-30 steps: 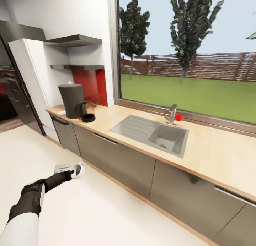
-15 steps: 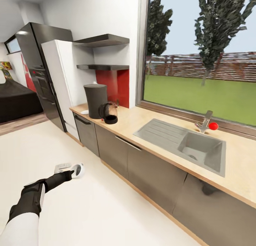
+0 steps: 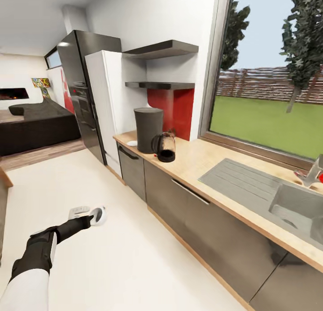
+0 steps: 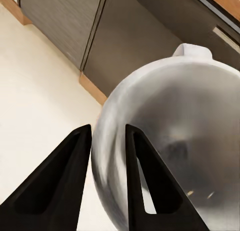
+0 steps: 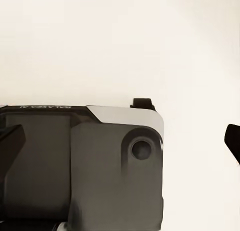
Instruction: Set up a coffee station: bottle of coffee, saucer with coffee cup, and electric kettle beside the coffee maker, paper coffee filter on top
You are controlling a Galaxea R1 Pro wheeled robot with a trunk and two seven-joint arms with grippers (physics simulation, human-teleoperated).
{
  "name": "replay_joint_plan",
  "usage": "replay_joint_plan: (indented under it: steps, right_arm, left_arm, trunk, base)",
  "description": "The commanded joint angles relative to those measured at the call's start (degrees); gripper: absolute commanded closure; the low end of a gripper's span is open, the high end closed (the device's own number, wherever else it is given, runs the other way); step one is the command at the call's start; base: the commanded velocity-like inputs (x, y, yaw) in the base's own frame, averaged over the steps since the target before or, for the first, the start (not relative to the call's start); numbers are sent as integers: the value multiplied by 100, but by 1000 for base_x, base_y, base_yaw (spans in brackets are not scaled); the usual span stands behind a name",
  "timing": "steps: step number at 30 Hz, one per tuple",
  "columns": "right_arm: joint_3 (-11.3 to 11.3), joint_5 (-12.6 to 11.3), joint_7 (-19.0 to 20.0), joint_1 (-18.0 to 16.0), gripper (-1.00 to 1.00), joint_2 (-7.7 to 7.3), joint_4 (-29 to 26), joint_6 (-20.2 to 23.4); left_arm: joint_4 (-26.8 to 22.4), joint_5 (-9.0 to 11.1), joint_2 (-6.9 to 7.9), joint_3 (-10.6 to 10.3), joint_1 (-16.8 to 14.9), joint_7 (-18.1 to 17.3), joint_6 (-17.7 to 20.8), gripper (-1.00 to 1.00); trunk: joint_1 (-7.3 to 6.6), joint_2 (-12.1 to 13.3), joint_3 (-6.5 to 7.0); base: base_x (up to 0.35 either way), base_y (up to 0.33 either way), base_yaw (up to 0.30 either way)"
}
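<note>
My left gripper (image 3: 92, 219) is shut on the rim of a white coffee cup (image 3: 100, 215), held low over the pale floor. In the left wrist view one finger (image 4: 60, 186) is outside the cup (image 4: 185, 131) and the other inside it. On the wooden countertop (image 3: 202, 160) stands the dark grey coffee maker (image 3: 148, 129), with a glass jug on a black base (image 3: 165, 147) touching its side. A small white disc (image 3: 132, 143), perhaps the saucer, lies on its other side. My right gripper (image 5: 120, 141) hangs open above the floor, its fingertips (image 5: 11, 141) wide apart.
Two dark wall shelves (image 3: 162, 48) hang above the coffee maker. A white tall cabinet (image 3: 107, 100) and black fridge (image 3: 83, 91) end the counter. The sink (image 3: 294, 208) and tap (image 3: 314, 171) are at the right. A dark sofa (image 3: 38, 124) sits far left. My own base (image 5: 100, 166) lies below the right gripper.
The head camera has swung left, so the counter, coffee maker and sink slid right in the picture and more of the fridge and sofa came into view. The left arm still holds the cup unchanged.
</note>
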Motion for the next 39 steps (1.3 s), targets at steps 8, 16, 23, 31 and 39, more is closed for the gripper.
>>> replay_joint_plan:
  steps: [8,16,23,31,39]
  right_arm:
    - [49,-55,-10,-4,-100,4,-2,5]
    - [49,-54,-10,-4,-100,7,-2,5]
    - [49,-54,-10,-4,-100,9,-3,5]
    - [57,-18,-1,-4,-100,17,-2,6]
    - [58,-13,-3,-4,-100,10,-2,5]
  left_arm:
    - [-6,-20,-4,22,-9,-44,42,100]
    - [-6,-18,-4,22,-9,-38,42,100]
    - [-6,-17,-4,22,-9,-37,42,100]
    - [3,-14,-7,20,-9,-28,42,100]
    - [3,-11,-12,16,-9,-21,42,100]
  trunk:
    - [7,-12,-13]
    - [7,-12,-13]
    - [7,-12,-13]
    - [7,-12,-13]
    - [7,-12,-13]
  base:
    - [330,133,279]
    - [330,172,279]
    - [330,173,279]
    - [330,156,89]
    - [330,144,0]
